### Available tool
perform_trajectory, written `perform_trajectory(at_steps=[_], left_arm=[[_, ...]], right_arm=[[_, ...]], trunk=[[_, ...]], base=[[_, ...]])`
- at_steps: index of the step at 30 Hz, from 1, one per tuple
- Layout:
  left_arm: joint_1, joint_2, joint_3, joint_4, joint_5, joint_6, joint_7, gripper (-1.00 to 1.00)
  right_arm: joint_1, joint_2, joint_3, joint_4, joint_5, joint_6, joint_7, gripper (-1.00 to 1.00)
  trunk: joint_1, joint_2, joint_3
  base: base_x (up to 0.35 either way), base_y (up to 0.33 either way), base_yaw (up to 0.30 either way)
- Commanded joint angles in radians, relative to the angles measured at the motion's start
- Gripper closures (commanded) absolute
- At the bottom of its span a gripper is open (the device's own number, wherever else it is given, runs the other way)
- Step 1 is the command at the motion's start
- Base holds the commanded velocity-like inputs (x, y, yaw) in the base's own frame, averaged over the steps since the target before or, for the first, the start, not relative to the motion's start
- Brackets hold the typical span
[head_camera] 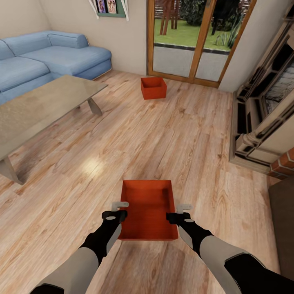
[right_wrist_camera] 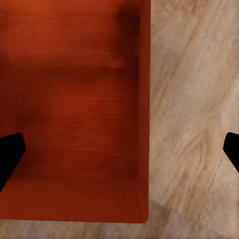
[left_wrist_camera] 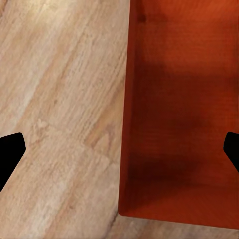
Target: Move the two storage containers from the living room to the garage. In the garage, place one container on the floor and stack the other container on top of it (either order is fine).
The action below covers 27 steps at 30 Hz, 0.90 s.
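Near red-orange rectangular plastic bin (head_camera: pixel 149 210) sits on the light wood plank floor (head_camera: pixel 171 139) between both arms; left tool (head_camera: pixel 119 209) and right tool (head_camera: pixel 178 213) both spread, each straddling a long side wall, nothing pinched yet. Looks light, stiff, slick-walled: grip both rims mid-length, keep level. Second identical red-orange bin (head_camera: pixel 153 87) sits far off by the wood-framed glass doors (head_camera: pixel 196 38).
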Motion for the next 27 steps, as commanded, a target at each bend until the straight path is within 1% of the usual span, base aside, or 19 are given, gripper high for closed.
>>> perform_trajectory(at_steps=[1, 10, 27], left_arm=[[0.000, 0.001, -0.007, -0.002, 0.007, 0.006, 0.008, -1.00], [-0.001, 0.001, -0.007, -0.002, 0.007, 0.006, 0.009, -1.00], [0.000, 0.001, -0.007, 0.000, 0.007, 0.003, 0.011, -1.00]], right_arm=[[-0.001, 0.000, 0.008, 0.000, -0.010, -0.001, -0.003, -1.00], [-0.001, -0.001, 0.008, 0.000, -0.010, 0.007, 0.004, -1.00], [-0.001, -0.003, 0.008, 0.000, -0.009, -0.006, 0.007, -1.00]], trunk=[[0.004, -0.008, -0.004], [0.038, -0.071, -0.032], [0.104, -0.190, -0.085]], base=[[0.000, 0.000, 0.000], [0.000, 0.000, 0.000], [0.000, 0.000, 0.000]])
